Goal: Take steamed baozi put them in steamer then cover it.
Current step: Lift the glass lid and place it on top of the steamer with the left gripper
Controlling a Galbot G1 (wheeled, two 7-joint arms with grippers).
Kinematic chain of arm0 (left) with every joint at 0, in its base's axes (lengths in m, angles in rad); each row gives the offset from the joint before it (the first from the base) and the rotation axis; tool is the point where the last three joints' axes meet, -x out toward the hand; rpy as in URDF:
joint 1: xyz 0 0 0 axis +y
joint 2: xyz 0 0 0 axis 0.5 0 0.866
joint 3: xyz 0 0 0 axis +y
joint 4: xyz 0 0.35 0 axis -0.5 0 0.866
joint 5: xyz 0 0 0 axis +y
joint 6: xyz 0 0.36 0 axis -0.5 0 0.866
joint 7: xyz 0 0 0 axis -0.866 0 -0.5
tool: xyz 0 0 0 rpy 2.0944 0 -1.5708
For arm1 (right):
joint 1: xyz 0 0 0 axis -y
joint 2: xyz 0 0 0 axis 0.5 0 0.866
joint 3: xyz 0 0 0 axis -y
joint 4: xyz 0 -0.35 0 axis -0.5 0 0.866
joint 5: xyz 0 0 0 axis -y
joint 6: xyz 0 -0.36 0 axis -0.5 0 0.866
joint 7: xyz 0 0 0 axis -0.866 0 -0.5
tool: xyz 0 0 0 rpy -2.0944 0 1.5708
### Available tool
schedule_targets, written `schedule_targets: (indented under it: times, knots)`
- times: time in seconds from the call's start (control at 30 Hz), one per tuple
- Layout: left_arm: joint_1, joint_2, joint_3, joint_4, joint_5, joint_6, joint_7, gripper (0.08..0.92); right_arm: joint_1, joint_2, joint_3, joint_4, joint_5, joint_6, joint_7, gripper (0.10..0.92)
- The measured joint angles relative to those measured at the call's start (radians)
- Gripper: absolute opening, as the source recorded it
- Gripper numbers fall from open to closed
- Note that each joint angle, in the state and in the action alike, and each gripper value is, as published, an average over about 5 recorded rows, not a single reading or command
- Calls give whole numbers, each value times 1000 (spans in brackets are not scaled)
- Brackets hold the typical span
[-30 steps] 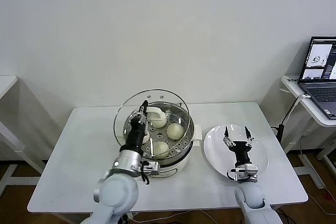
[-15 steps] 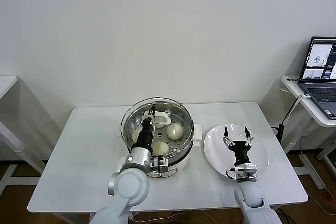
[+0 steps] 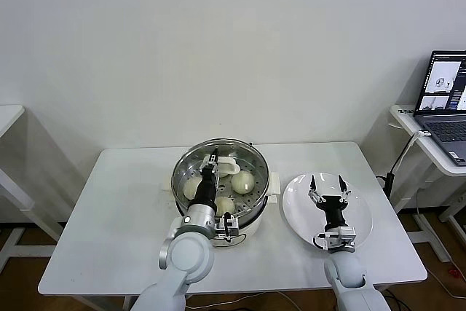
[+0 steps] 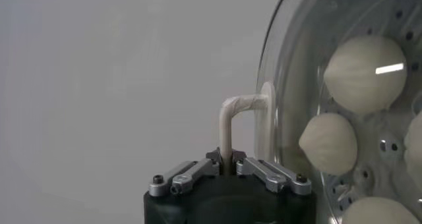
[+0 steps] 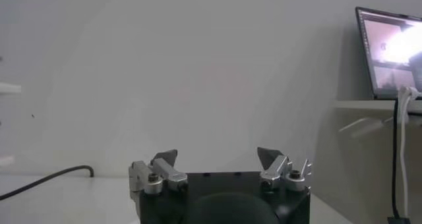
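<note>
1. The desk (image 3: 109,209) carries the steamer (image 3: 251,213) at its centre.
2. The cover (image 3: 191,167) sits over the steamer.
3. A white plate (image 3: 364,213) lies right of the steamer.
4. The baozi (image 3: 242,181) rest inside the steamer.
5. The left pincer (image 3: 215,156) is clamped on the cover's handle (image 4: 232,116).
6. The right pincer (image 3: 328,180) hovers above the plate, fingers apart.

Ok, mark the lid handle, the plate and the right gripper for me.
lid handle (image 4: 232,120), left wrist view, on its white bar.
plate (image 3: 297,196), head view, on its bare left part.
right gripper (image 3: 328,181), head view, between its open fingertips.

baozi (image 3: 242,181) cream-white | steamer (image 3: 255,209) shiny steel, white base | plate (image 3: 364,213) white
</note>
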Motion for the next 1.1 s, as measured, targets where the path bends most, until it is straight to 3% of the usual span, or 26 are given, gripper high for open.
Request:
schedule_targets:
  times: [1.1]
  knots:
    - [-3, -20, -3, 57, 14, -6, -34, 188, 17, 2, -4, -15, -5, 4, -1, 823]
